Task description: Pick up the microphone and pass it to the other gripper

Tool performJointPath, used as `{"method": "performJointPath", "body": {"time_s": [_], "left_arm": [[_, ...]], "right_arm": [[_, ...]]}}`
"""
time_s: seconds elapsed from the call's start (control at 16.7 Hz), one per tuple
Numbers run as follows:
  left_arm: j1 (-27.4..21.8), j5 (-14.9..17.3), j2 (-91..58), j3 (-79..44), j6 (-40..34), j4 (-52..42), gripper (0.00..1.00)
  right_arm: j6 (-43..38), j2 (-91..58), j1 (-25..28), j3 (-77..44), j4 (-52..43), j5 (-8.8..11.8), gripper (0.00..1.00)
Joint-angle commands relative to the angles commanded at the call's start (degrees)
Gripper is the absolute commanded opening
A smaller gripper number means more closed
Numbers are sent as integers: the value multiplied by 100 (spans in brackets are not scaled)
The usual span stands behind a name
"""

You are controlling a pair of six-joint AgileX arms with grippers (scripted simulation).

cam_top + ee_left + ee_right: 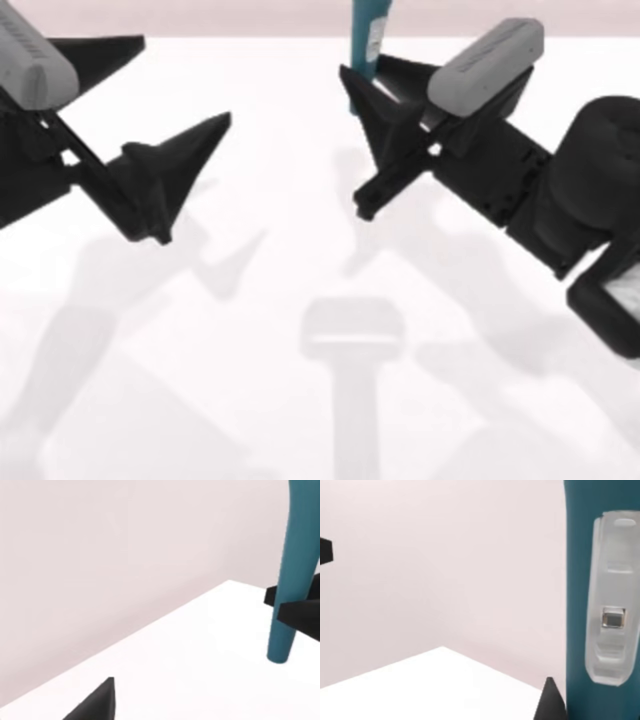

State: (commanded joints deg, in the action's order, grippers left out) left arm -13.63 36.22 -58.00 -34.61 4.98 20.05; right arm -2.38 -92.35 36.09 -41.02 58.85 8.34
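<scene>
While the mic (pixel 368 40) hangs upright above the table (pixel 300 250), well off the surface, the right gripper (pixel 362 88) has its jaws clamped on the teal handle, one finger on each side. In the right wrist view the white switch panel (pixel 612 597) sits right up close. Over on the left, the left gripper (pixel 175 165) hovers with jaws spread wide, nothing in them, well apart from the mic. Its wrist view shows the handle's narrow end pointing down, clear of the table.
</scene>
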Motion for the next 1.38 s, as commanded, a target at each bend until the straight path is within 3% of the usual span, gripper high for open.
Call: {"method": "performJointPath", "body": {"time_s": [0.3,0.72,0.9,1.38], "left_arm": [[-308,816,-1278,-817,127,490,100],[-327,888,-1399,-906,140,542,100],[-583,671,-1779,-1213,131,641,100],[-1566,-285,-3215,-2355,85,977,100]], "right_arm": [[0,0,0,0,0,0,0],[0,0,0,0,0,0,0],[0,0,0,0,0,0,0],[0,0,0,0,0,0,0]]}}
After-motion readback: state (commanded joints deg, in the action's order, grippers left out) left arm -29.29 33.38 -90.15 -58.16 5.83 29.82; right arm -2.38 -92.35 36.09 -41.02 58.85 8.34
